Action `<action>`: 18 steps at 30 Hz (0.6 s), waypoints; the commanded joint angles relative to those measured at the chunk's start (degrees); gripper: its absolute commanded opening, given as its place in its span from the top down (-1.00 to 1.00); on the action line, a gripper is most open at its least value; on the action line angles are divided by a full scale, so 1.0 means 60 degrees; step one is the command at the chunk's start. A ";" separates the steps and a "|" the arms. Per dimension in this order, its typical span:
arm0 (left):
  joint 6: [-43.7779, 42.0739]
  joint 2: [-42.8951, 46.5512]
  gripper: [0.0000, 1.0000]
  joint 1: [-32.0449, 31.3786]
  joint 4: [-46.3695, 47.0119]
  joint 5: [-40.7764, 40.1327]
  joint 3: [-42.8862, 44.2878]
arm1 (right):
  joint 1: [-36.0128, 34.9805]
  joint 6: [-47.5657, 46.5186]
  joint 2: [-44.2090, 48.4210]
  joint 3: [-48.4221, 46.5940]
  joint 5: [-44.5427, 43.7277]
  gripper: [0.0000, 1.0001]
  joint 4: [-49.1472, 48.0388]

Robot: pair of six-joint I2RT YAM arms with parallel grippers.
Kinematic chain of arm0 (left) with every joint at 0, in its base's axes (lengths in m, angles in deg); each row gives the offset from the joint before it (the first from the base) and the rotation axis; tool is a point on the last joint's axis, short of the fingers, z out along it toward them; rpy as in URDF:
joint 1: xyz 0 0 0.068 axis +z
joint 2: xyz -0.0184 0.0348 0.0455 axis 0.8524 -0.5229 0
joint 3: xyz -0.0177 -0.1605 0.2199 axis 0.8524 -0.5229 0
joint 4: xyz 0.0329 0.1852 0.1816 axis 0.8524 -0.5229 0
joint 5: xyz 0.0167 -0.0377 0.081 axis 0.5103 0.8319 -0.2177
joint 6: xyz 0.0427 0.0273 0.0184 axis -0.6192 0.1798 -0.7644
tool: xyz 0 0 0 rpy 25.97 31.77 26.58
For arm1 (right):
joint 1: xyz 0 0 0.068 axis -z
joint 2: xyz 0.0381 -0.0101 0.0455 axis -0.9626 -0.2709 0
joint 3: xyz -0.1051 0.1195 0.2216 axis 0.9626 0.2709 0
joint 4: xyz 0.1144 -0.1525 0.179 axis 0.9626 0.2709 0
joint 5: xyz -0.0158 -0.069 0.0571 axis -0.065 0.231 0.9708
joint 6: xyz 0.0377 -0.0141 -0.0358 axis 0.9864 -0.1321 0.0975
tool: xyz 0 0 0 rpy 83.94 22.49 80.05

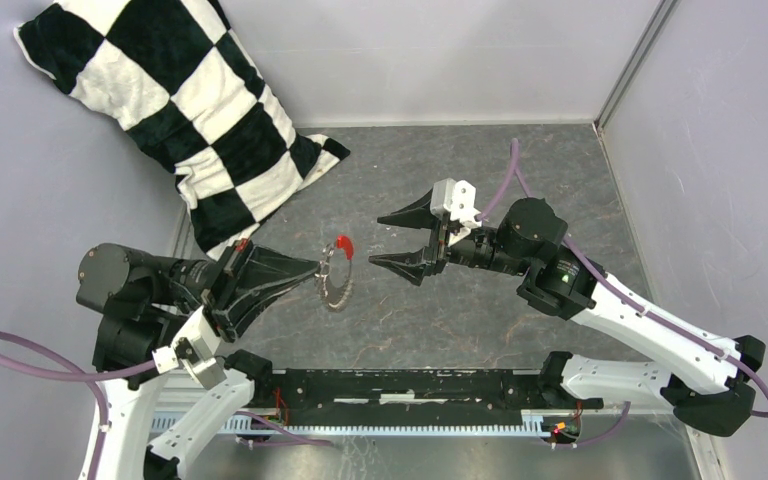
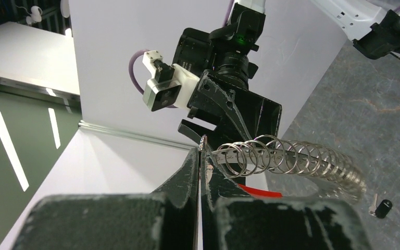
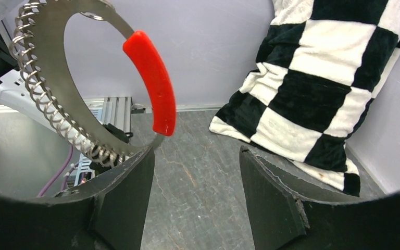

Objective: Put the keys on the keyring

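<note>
While clamping the keyring aloft by its thin edge in the clenched left gripper, risks a twist or slip if bumped by the right gripper, spread empty beside the red tag; leaves the tiny black-headed key loose on the table, easily swept away.

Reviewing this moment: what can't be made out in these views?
key: tiny in left wrist view, shape unclear; not findable from the top.
keyring: upper part cut off by right wrist frame edge.
red tag: left wrist view, mostly hidden behind the left gripper.
</note>
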 commanded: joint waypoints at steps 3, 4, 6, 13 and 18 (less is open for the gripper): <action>-0.1182 0.0226 0.96 0.0039 0.0047 0.0304 -0.0151 | 0.0033 0.0008 0.0063 -0.0281 -0.0011 -0.34 -0.0386; -0.1205 0.0238 0.95 0.0041 0.0044 0.0304 -0.0150 | 0.0035 0.0017 0.0062 -0.0284 -0.0005 -0.34 -0.0387; -0.1212 0.0257 0.96 0.0042 0.0047 0.0304 -0.0151 | 0.0042 0.0020 0.0060 -0.0284 -0.0005 -0.34 -0.0401; -0.0307 0.0282 0.95 0.0052 0.0043 0.0261 -0.0161 | 0.0029 -0.0144 0.0179 -0.0153 0.0023 -0.33 -0.0691; -0.0611 0.0341 0.95 0.0053 0.0047 0.0277 -0.0302 | 0.0032 -0.0481 0.0353 0.0200 0.0493 -0.33 -0.1342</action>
